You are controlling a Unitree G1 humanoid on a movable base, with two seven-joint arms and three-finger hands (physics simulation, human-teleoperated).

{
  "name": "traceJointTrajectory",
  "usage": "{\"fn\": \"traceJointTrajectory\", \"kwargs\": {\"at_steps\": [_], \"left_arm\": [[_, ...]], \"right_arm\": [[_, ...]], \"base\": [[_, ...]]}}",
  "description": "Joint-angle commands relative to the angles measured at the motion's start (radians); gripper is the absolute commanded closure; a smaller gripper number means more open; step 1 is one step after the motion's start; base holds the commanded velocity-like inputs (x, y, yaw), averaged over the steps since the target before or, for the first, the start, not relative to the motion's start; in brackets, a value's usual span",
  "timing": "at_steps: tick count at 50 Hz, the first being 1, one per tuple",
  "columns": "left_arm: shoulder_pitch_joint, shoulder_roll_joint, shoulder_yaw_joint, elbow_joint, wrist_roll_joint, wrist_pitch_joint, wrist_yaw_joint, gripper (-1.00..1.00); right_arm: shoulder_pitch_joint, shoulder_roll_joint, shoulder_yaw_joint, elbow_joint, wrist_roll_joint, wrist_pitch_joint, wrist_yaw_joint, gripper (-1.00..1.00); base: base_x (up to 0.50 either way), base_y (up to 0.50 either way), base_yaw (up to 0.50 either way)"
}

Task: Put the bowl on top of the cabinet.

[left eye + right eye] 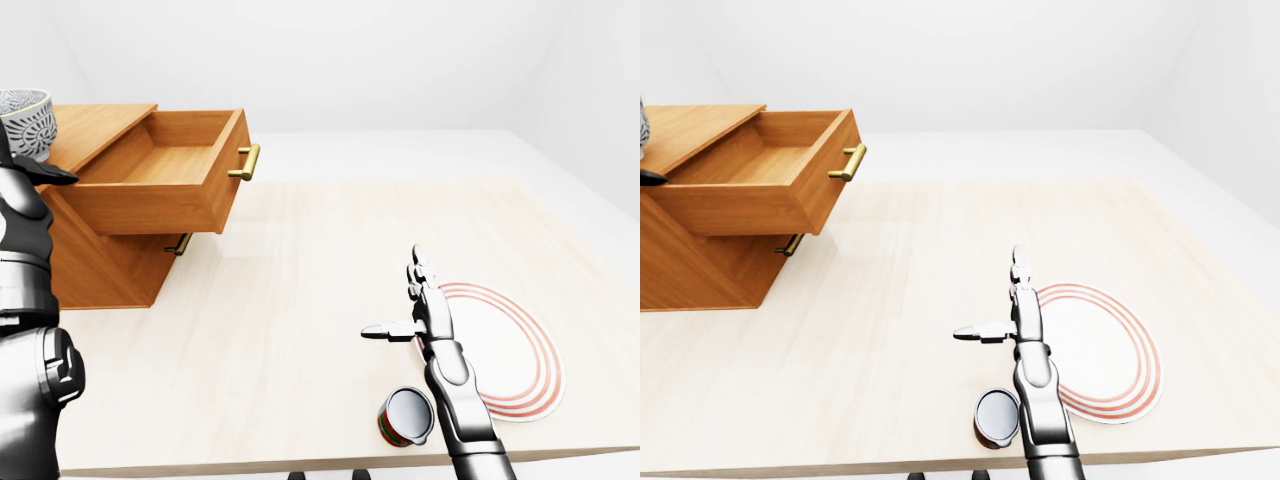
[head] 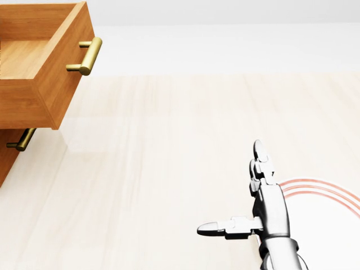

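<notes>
Bowl [image 1: 22, 120] seemingly atop cabinet [image 1: 97, 126]; can [image 1: 405, 417] label unreadable; right hand [image 1: 432, 316] splayed.

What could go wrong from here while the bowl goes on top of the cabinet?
1. The bowl is cut off at the left-eye view's left edge, over the cabinet top, so its footing cannot be judged. If released badly, it might slide into the open drawer.
2. The can stands upright near the table edge, right beside the forearm of the open right hand. A swing of that arm could knock it off.
</notes>
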Motion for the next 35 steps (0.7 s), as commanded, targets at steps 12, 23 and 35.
{"fn": "traceJointTrajectory", "kwargs": {"at_steps": [12,23,35], "left_arm": [[0.332,-0.119,0.18,-1.048,-0.248,0.0,-0.074,-1.0],[0.421,-0.184,0.233,-1.57,-0.337,0.175,-0.279,-1.0],[0.491,-0.254,0.237,-1.81,-0.343,0.175,-0.371,-1.0]], "right_arm": [[0.002,0.001,0.002,0.0,-0.001,-0.001,0.001,-1.0],[0.003,0.0,0.002,0.0,0.0,-0.003,0.002,-1.0],[0.007,0.001,0.004,-0.013,-0.001,0.002,0.003,-1.0]], "base": [[0.0,0.0,0.0],[0.0,0.0,0.0],[0.0,0.0,0.0]]}}
